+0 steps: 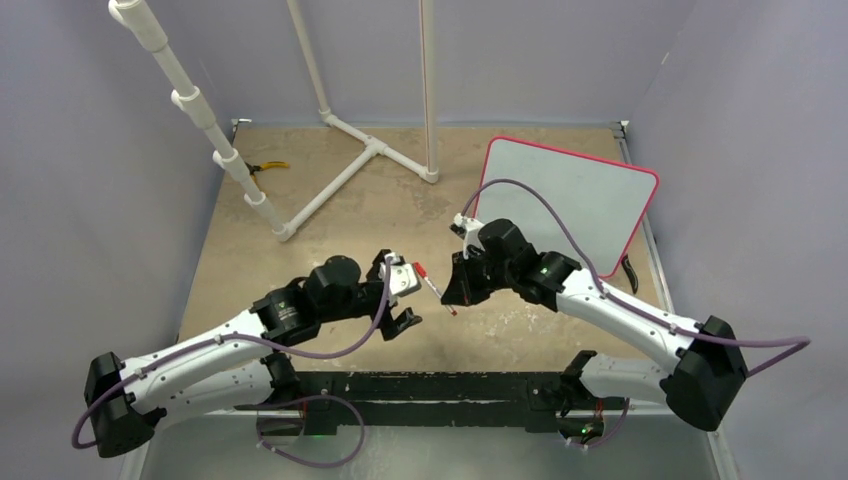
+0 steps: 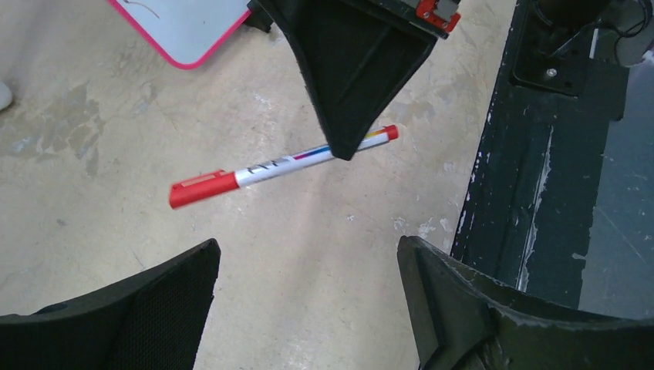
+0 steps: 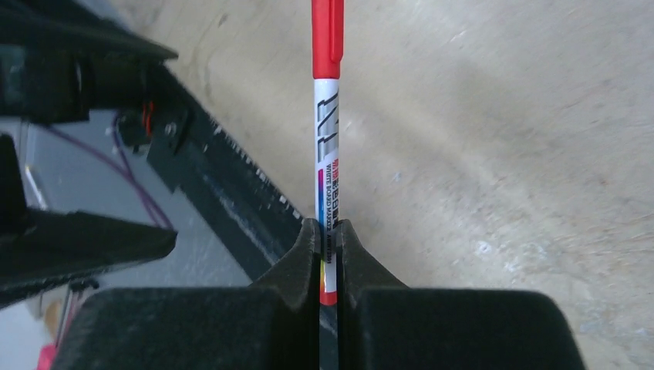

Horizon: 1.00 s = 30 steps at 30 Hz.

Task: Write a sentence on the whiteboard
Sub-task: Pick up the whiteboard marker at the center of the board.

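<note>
Lavender walls close in a tan, scuffed table [image 1: 300, 250] with a black rail [image 1: 450, 385] along its near edge. A white pipe frame [image 1: 345, 175] stands across the far left and middle. Yellow-handled pliers [image 1: 268, 166] lie just beside it at the far left. The whiteboard [image 1: 575, 190] sits at the far right, well apart from the frame. Its long sides run across the table, the right end a little nearer the arms. The right arm's wrist and a purple cable [image 1: 540, 200] cross over its near-left part. Only a pink-edged corner [image 2: 185, 27] shows in the left wrist view.

Both arms reach low from their bases toward the middle of the table's near half, and the grippers face each other there. The left gripper [image 1: 410, 297] has its fingers [image 2: 154, 308] spread wide and holds nothing. The marker [image 2: 278, 166] shows beyond its gap.

The right gripper [image 3: 328, 254] is pressed tight on the marker, pinching the barrel near the tail end, so most of the pen sticks out past the fingertips. From above, the marker [image 1: 432, 283] runs on a diagonal, with the tail toward the near right. Its red cap points far-left, toward the left gripper and away from the whiteboard. I cannot tell whether it touches the table
</note>
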Each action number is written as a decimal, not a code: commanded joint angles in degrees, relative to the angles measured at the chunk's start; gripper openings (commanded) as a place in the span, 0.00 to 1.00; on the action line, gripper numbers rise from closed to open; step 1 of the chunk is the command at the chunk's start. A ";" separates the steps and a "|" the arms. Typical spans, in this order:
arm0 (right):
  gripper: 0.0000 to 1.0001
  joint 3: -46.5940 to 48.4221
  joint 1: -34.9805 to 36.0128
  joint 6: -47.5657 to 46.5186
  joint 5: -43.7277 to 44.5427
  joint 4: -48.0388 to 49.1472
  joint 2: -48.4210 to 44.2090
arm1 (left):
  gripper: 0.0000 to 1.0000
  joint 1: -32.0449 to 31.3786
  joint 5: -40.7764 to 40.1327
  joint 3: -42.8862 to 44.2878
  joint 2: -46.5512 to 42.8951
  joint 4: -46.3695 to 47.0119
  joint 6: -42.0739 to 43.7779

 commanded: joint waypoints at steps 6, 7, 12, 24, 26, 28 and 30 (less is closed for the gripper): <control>0.00 0.69 0.29 -7.28 -14.32 -11.25 -2.43 | 0.82 -14.58 -21.59 -1.13 -2.06 -1.25 8.27; 0.00 0.83 0.31 -7.67 -15.51 -11.56 -2.64 | 0.82 -16.12 -22.37 -1.17 -1.68 -1.55 8.75; 0.00 1.88 0.41 -9.13 -19.63 -12.75 -3.32 | 0.81 -20.69 -23.37 -1.08 1.07 -2.78 9.15; 0.00 2.73 0.54 -11.20 -28.34 -11.76 -4.18 | 0.81 -23.96 -25.92 -0.85 4.23 -2.28 10.29; 0.00 2.97 0.62 -11.43 -29.58 -11.79 -4.29 | 0.80 -24.49 -25.97 -0.91 4.63 -2.30 10.20; 0.00 3.40 0.71 -12.07 -30.66 -12.15 -4.29 | 0.70 -25.19 -26.32 -0.82 4.94 -2.21 10.23; 0.00 3.89 0.71 -12.87 -30.75 -12.86 -4.08 | 0.53 -25.80 -27.01 -0.57 5.21 -2.33 10.19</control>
